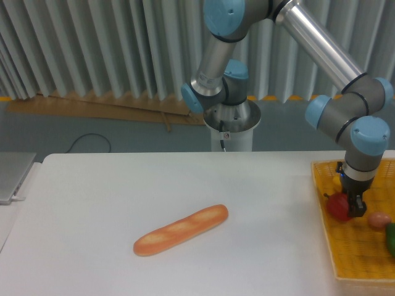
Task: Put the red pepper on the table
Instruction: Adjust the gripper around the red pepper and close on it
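The red pepper [337,206] is a small glossy red ball at the left edge of the yellow woven basket tray [358,253], at the table's right side. My gripper [350,206] points straight down over it and does not hold the pepper, whose right side is hidden behind the fingers. I cannot tell if the pepper touches the tray. The white table [92,203] spreads out to the left.
A baguette [181,229] lies diagonally mid-table. In the tray are a yellow pepper [336,183] behind the gripper, a pinkish-tan item [380,220] and a green vegetable [391,239] at the right edge. The arm's base [231,123] stands behind the table.
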